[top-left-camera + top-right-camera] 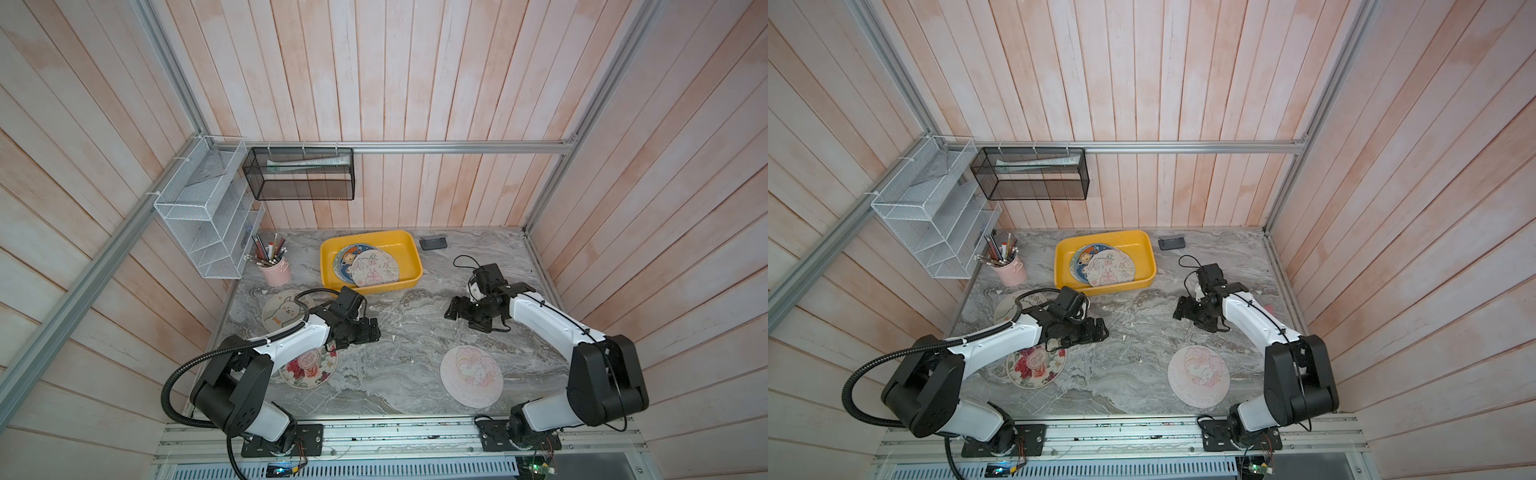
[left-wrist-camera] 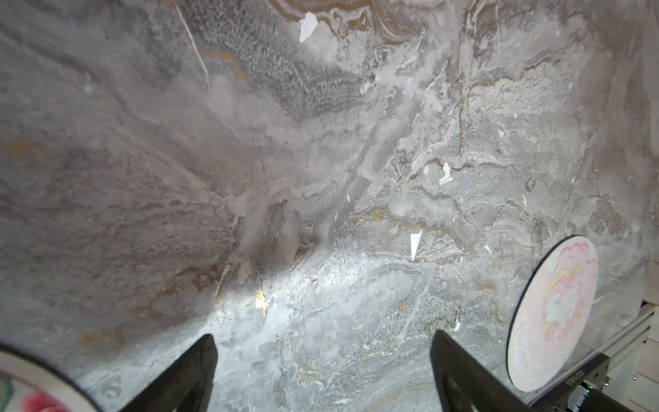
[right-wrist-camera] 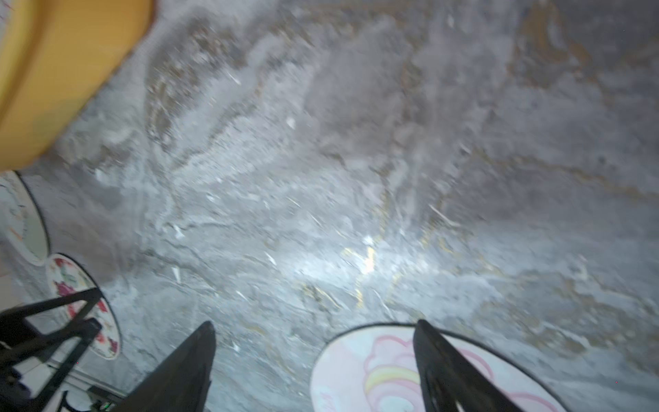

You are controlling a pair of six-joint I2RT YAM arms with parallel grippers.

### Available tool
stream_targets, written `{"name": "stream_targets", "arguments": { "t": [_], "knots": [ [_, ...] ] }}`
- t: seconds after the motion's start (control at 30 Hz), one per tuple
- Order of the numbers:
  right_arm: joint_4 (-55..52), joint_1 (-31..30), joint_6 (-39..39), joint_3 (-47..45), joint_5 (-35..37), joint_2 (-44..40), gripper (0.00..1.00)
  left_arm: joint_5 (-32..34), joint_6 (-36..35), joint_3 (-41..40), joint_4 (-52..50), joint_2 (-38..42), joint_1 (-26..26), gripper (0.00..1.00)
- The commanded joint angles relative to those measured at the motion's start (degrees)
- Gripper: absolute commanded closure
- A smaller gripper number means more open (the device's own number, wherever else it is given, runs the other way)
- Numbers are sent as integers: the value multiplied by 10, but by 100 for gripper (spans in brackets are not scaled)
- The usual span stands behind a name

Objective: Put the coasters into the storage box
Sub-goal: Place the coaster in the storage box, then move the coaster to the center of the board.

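The coasters [image 1: 1111,270] are split between the storage box [image 1: 409,241] and the marble table [image 1: 395,357]. Inside the box, a cream coaster [image 1: 376,270] with pink drawings lies on top, overlapping a dark blue coaster [image 1: 345,258]. Whether more lie under them cannot be told.

Three others lie flat on the table, all on the side of the box nearer the arms. A sheep coaster [image 1: 280,313] sits just off the box's left corner, partly hidden by the left arm [image 1: 291,336]. A floral coaster [image 1: 309,370] lies farther from the box on that same side, also partly under that arm. A pink unicorn coaster [image 1: 471,376] lies well away from the box, toward the right.

The left gripper [image 2: 322,335] hovers over bare marble near the box's near wall, its fingers spread with nothing between them. The right gripper [image 3: 315,323] hangs off the box's right end, near it but apart, fingers likewise spread wide and empty.
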State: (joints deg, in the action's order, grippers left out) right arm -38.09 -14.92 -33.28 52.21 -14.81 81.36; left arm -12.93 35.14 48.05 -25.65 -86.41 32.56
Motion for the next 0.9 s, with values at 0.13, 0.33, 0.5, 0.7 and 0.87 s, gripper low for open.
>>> {"name": "stream_targets", "arguments": {
  "t": [0.13, 0.33, 0.5, 0.7, 0.87],
  "knots": [
    [-36, 52, -119, -120, 65, -124, 2, -11, -14, 24, 14, -16, -2, 6],
    [-75, 83, -173, -164, 120, -141, 2, -12, -14, 20, 14, -16, -1, 5],
    [-83, 106, -215, -174, 152, -167, 2, -11, -16, 17, 12, -14, -2, 5],
    [-84, 119, -246, -205, 157, -178, 2, -10, -14, 14, 11, -12, -2, 5],
    [-69, 121, -257, -243, 128, -186, 2, -11, -15, 14, 12, -15, -1, 5]
  ]
}}
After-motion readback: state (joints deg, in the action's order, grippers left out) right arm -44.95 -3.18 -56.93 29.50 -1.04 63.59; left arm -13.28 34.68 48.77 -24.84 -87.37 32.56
